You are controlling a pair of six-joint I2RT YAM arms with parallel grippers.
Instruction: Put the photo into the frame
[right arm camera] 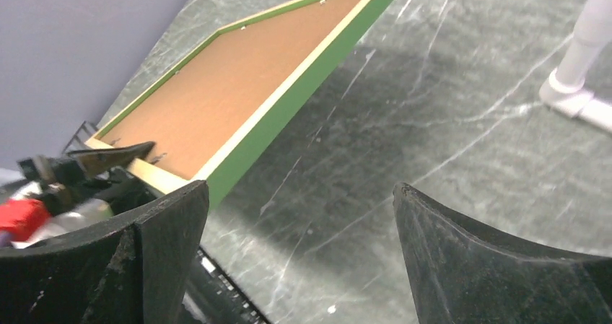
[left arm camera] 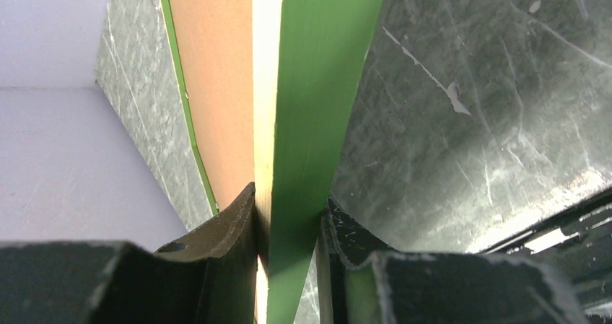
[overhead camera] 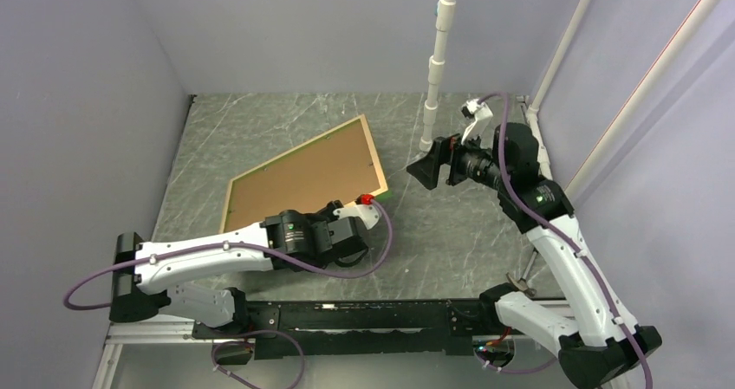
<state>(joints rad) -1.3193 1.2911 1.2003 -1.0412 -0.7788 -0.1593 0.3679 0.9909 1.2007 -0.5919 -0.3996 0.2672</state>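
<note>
On the dark marbled tabletop (overhead camera: 451,233), left of centre, the frame (overhead camera: 374,155) sits at an angle with its light wood side up. The brown backing board (overhead camera: 303,177) fills its opening. The left gripper (left arm camera: 289,219) is clamped on the frame's rail near the near-right corner, with one finger on the pale wood face and the other on the green face. In the right wrist view a shadow lies under that rail, so that side looks raised off the table, though the contact at the far edge is hard to read. The right gripper (overhead camera: 425,171) hangs above the right part of the table near the white pole (overhead camera: 438,60). Its jaws are spread wide, grip nothing, and point toward the frame. I can't tell whether a print lies under the board.
</note>
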